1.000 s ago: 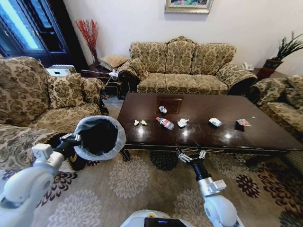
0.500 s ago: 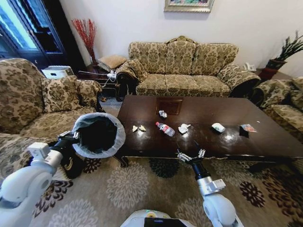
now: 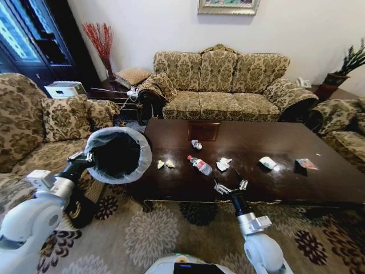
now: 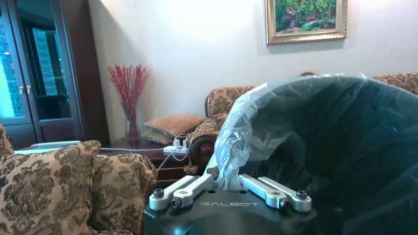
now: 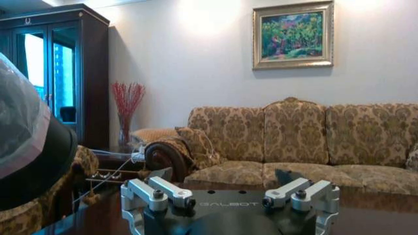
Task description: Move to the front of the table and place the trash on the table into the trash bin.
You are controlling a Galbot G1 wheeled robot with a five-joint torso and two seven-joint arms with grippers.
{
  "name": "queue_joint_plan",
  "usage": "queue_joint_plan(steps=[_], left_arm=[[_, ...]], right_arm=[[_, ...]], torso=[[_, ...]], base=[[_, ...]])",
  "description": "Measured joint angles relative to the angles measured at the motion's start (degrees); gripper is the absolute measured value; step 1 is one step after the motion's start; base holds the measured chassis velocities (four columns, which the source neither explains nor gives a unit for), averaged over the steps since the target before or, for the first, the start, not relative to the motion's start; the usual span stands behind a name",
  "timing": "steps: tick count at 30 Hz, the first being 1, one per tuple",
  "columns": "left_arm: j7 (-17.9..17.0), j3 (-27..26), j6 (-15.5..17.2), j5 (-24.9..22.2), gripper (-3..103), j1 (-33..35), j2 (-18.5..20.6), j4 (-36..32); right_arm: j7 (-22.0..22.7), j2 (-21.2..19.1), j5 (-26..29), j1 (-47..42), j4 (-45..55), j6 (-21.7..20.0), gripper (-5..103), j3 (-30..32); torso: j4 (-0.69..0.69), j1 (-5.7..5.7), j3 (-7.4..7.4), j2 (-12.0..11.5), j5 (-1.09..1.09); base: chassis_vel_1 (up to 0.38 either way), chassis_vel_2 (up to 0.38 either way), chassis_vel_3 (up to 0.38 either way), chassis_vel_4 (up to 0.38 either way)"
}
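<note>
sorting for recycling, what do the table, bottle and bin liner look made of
Table: dark glossy wood, apparently; it reflects light. Bottle: clear plastic with a red label. Bin liner: thin translucent plastic film, crinkled over the rim, held by the left gripper.

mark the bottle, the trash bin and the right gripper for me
bottle (image 3: 200, 165): head view, on its clear body, lying on the table.
trash bin (image 3: 144, 153): head view, on the bag-lined rim, table side.
right gripper (image 3: 230, 186): head view, midway between its open fingertips, over the table's near edge.
</note>
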Motion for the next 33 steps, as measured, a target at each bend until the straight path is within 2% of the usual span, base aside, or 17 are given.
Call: queue_joint_plan(steps=[7,11,12,18,28,33], left_arm=[[-0.69,-0.28,1.15,0.37,1,0.28,0.34,-0.22],[-0.74,-0.46,4.97,-0.22,1,1.47,1.48,-0.53],[-0.74,-0.46,4.97,-0.22,1,1.47,1.48,-0.53],[-0.61,-1.43,10.11,-2.94,1,3.42,5.15,0.07],[-0.44,-2.37,13.12,-5.68,1,3.01,9.17,2.51],[0.79,-3.51,15.05,-7.36,1,2.85,10.85,4.80]], right_arm=[[-0.06,0.00,0.04,-0.41,0.09,0.35,100,0.16],[-0.26,0.17,0.04,-0.98,0.28,0.74,100,0.22],[-0.26,0.17,0.04,-0.98,0.28,0.74,100,0.22],[-0.53,0.15,0.06,-1.50,0.39,1.26,100,0.49],[-0.54,-0.11,0.57,-1.48,0.13,1.72,100,0.80],[-0.54,-0.22,0.62,-1.13,-0.26,1.76,100,0.74]], torso=[[0.00,-0.02,0.01,0.14,0.00],[0.00,0.48,0.62,1.16,0.00],[0.00,0.48,0.62,1.16,0.00],[0.00,1.36,1.75,3.09,0.01],[0.00,2.47,3.26,5.72,0.00],[0.00,3.20,4.17,7.37,0.00]], base=[[-0.007,0.010,0.005,-0.006],[0.000,0.000,0.000,0.000],[0.000,0.000,0.000,0.000],[0.000,0.000,0.000,0.000],[0.000,0.000,0.000,0.000],[0.000,0.000,0.000,0.000]])
